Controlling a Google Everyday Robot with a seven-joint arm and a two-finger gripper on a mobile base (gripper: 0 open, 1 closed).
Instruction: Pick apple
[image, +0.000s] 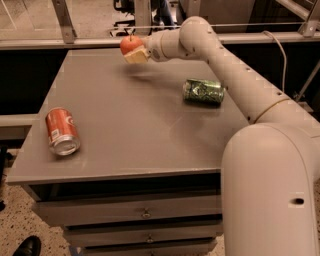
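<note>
Clasping the small round orange-red apple (130, 44), the white two-finger gripper (135, 53) is holding it just above the far edge of the grey worktop (130, 135), suggesting the lift is underway, next needing a steady, firm raise.

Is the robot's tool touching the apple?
Touching. The camera view shows the tool shut on the apple, pressed right against its lower side, holding it above the table's far end.

An orange can (62, 131) and a green can (203, 92) are laid sideways on the grey counter (135, 145), above whose far edge the apple (130, 43) is gripped by the pincer (135, 51).
</note>
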